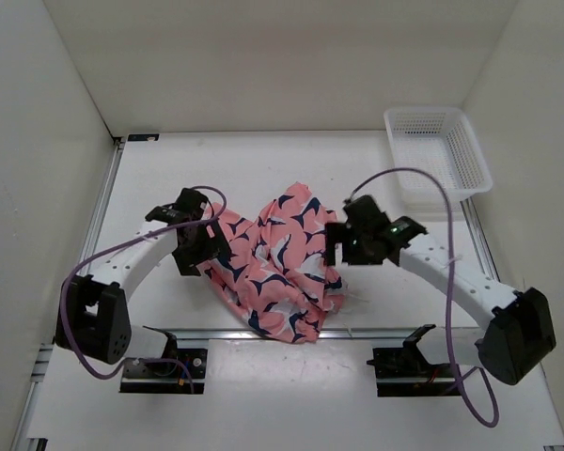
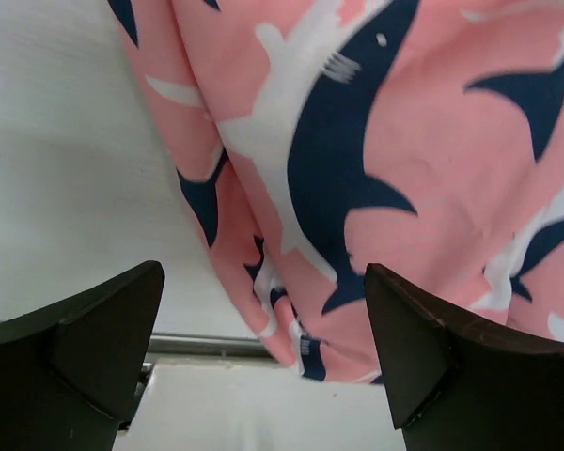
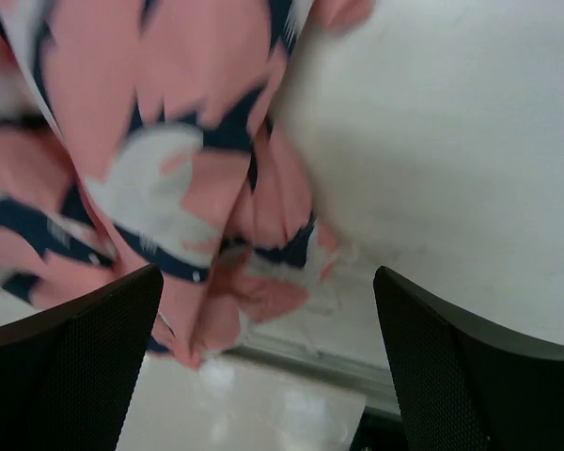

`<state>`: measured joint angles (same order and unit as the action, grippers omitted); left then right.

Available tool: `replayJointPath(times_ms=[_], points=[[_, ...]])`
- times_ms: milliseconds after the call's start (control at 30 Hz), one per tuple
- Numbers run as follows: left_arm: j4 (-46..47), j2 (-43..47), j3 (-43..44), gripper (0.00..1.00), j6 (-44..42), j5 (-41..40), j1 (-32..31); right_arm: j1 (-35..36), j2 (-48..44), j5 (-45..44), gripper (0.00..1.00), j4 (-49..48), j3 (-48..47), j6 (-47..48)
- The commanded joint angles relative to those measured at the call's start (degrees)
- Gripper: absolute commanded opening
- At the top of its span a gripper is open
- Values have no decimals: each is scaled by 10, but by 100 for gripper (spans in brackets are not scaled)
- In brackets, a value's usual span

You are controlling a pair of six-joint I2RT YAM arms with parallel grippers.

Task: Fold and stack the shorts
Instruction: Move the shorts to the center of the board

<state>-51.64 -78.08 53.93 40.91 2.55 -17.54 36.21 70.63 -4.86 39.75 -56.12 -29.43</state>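
- The left gripper (image 2: 263,315) has its jaws spread wide with nothing between them. Its two fingers (image 2: 99,352) are dark, matte wedges with blunt, angled tips.
- Past those tips lie the shorts (image 2: 432,169). They are soft salmon-pink cloth printed with navy-and-white sharks, and a rounded fold runs towards the hem.
- The right gripper (image 3: 268,282) is also wide open and holds nothing. Its fingers (image 3: 470,366) carry a fine, dotted grip texture.
- In the right wrist view the shorts (image 3: 122,122) hang in loose, blurred pleats at the left, over the bare white table.
- From above, the shorts (image 1: 277,268) lie as a rumpled, unfolded heap at the middle of the table (image 1: 263,164), bunched into ridges.
- The left gripper (image 1: 202,249) sits at the heap's left edge and the right gripper (image 1: 343,246) at its right edge. Whether either touches the cloth cannot be told.
- A metal rail (image 1: 216,332) runs across the table under the heap's near edge.
- A white plastic mesh basket (image 1: 475,155), rectangular with perforated walls, stands at the far right corner, well apart from the shorts.
- A glossy purple cable (image 1: 75,272) loops along each white arm.
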Motion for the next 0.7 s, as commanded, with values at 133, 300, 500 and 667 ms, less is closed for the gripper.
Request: replayJointPath(times_ms=[133, 300, 500, 667], points=[[93, -108, -13, 85, 46, 11, 8, 136, 53, 8, 97, 6, 15, -44], [99, -141, 8, 24, 39, 5, 8, 142, 124, 28, 36, -41, -10, -10], [70, -54, 19, 10, 29, -9, 8, 62, 193, -42, 0, -29, -153, 79], [44, -9, 19, 10, 34, -25, 8, -47, 349, -45, 0, -35, -361, 131]])
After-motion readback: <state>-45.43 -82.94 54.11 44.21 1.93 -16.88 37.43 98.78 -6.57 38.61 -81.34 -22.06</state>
